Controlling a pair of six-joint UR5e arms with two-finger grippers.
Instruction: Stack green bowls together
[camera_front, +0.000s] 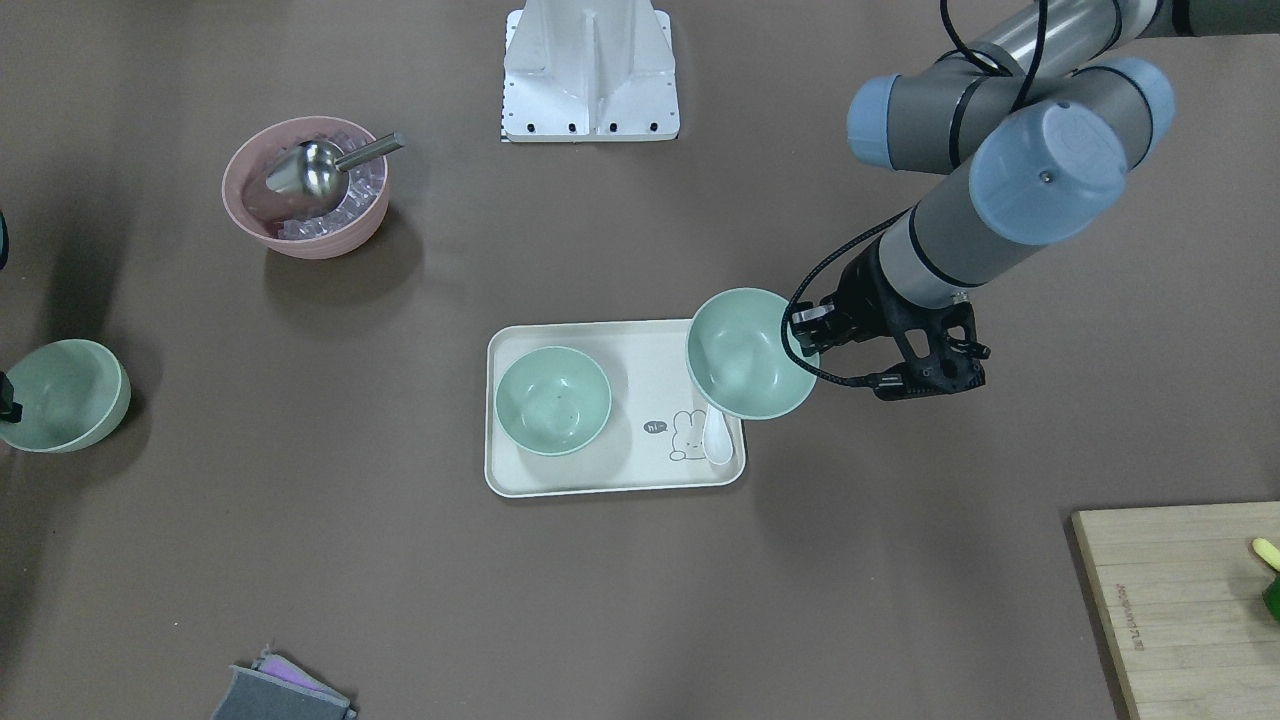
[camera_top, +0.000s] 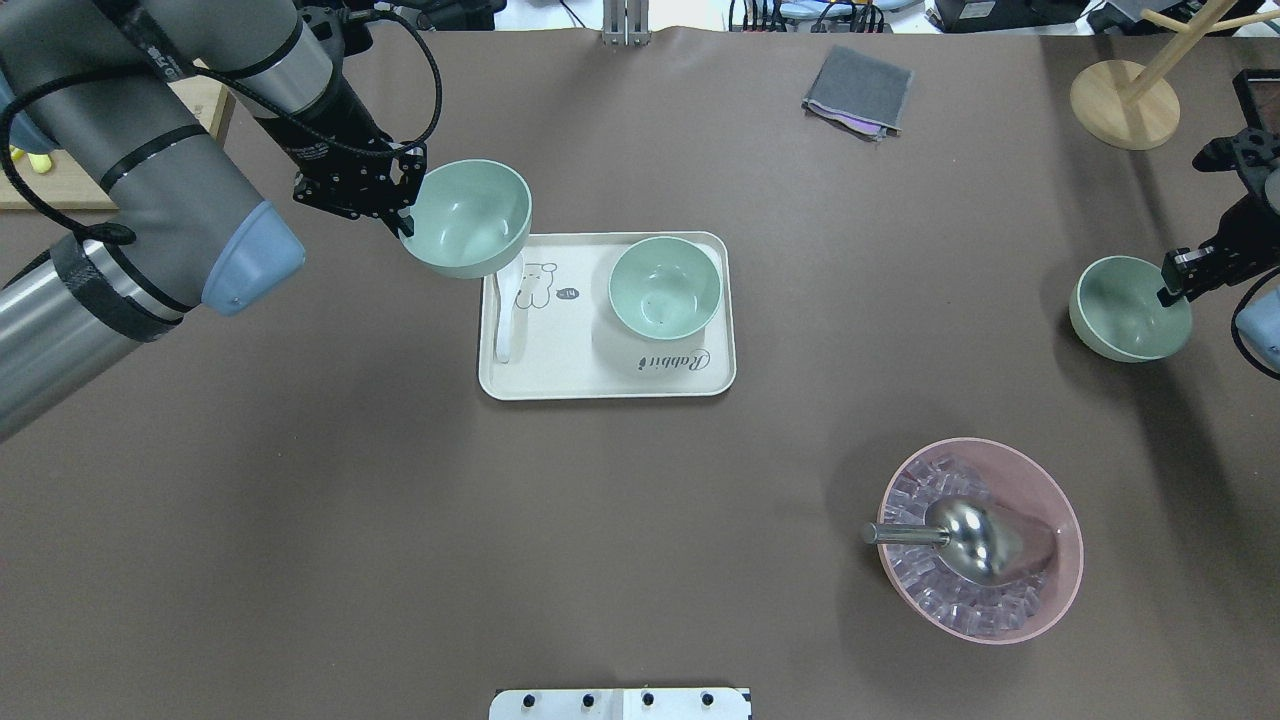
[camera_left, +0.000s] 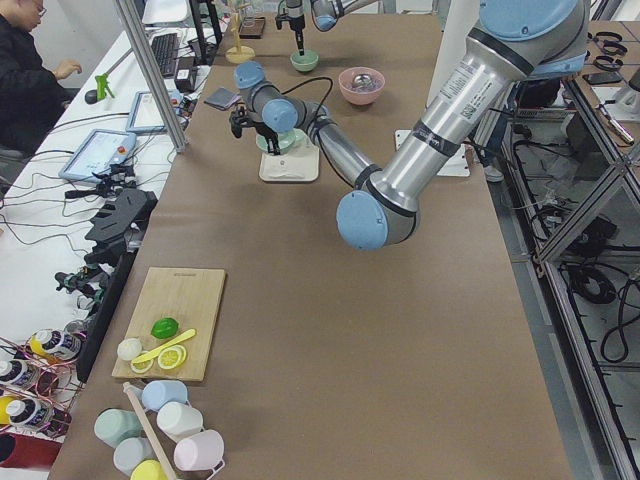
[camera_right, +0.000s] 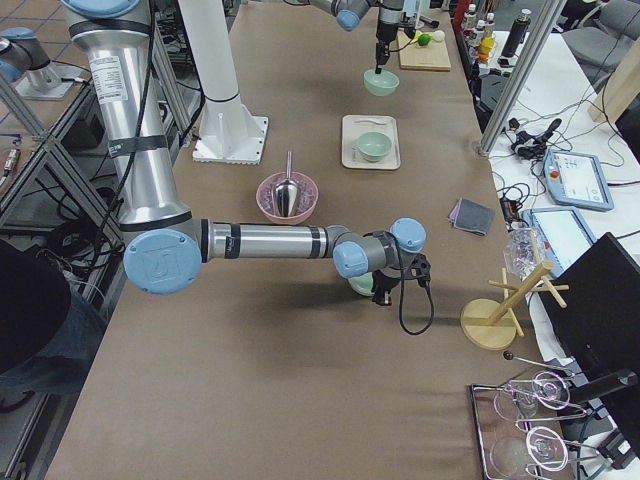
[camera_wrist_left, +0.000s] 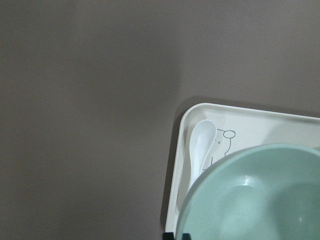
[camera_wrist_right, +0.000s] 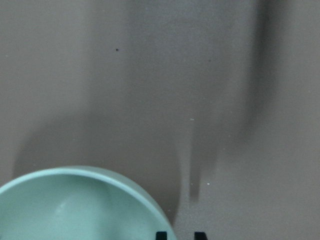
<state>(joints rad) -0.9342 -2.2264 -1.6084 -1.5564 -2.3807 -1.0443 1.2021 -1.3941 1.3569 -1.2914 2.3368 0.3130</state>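
Note:
Three pale green bowls show. My left gripper is shut on the rim of one green bowl, held in the air over the left corner of the cream tray and a white spoon. The wrist view shows this bowl above the spoon. A second green bowl stands upright on the tray's right half. The third green bowl sits on the table at far right. My right gripper is at its rim. Its fingertips stand apart, astride the rim, with table showing between them.
A pink bowl with ice and a metal scoop stands at front right. A grey cloth and a wooden stand lie at the back. A cutting board lies beyond my left arm.

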